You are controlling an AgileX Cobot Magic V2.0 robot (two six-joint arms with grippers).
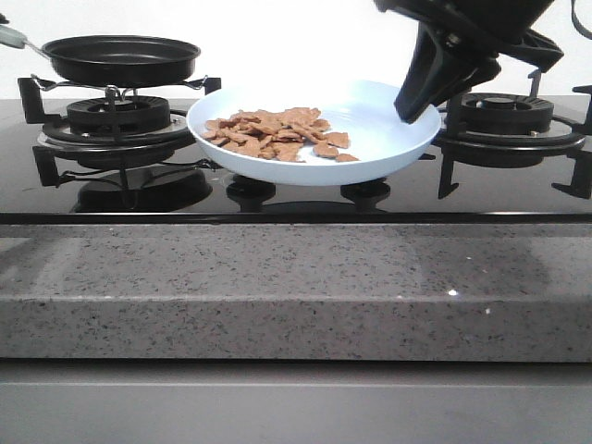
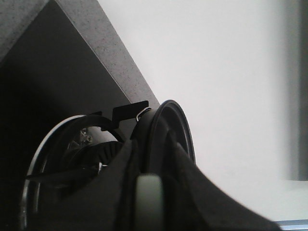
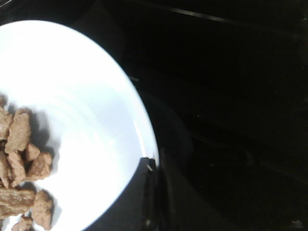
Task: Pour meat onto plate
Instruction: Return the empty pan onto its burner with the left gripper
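Observation:
The pale blue-white plate (image 1: 388,129) is level over the middle of the black stove, with the heap of brown-orange meat (image 1: 277,134) on its left half. My right gripper (image 1: 413,113) comes down from the upper right and is shut on the plate's right rim. In the right wrist view, one finger lies over the rim (image 3: 153,166), beside the plate (image 3: 86,96) and meat (image 3: 19,144). The black frying pan (image 1: 120,57) is level over the left burner and looks empty. My left gripper (image 2: 150,192) is shut on its pale handle (image 2: 149,204); the pan (image 2: 168,130) shows edge-on there.
Black burner grates stand left (image 1: 116,116) and right (image 1: 504,116) of the plate. Two stove knobs (image 1: 250,190) sit under the plate. The speckled grey granite counter (image 1: 296,277) runs along the front. A white wall is behind.

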